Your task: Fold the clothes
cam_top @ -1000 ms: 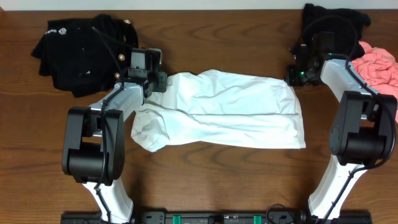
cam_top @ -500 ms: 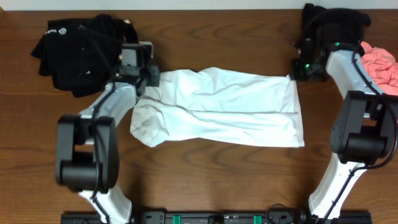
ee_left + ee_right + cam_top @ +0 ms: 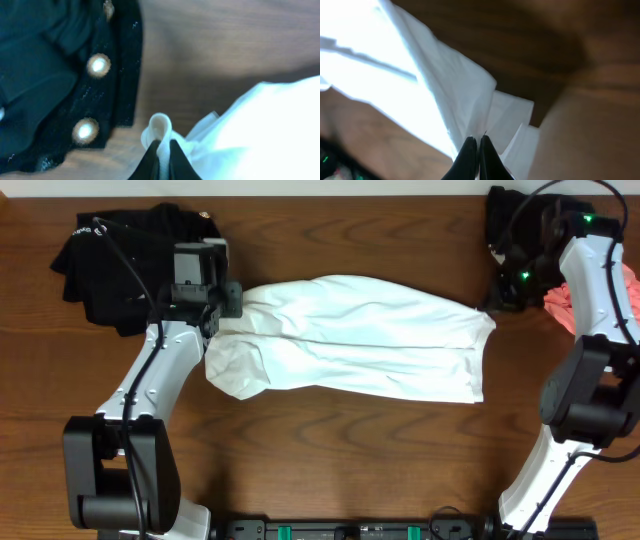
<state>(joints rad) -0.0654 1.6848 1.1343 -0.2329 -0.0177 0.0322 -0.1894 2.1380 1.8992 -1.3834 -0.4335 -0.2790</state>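
A white T-shirt (image 3: 360,345) lies stretched left to right across the middle of the table, folded lengthwise, with no print showing. My left gripper (image 3: 232,298) is shut on a bunched bit of its far left edge; the wrist view shows white cloth (image 3: 161,127) pinched between the fingers of that gripper (image 3: 161,142). My right gripper (image 3: 492,308) is shut on the shirt's far right corner, and its wrist view shows the thin white layers (image 3: 470,95) hanging from the right gripper (image 3: 478,139) above the wood.
A black garment with gold buttons (image 3: 110,255) is heaped at the far left, close to the left gripper, its buttons (image 3: 97,65) plain in the wrist view. At the far right lie a black piece (image 3: 515,210) and a pink piece (image 3: 557,308).
Both grippers have risen and moved slightly apart, lifting the shirt's far edge and pulling it taut. The right gripper has closed on the corner it was beside.
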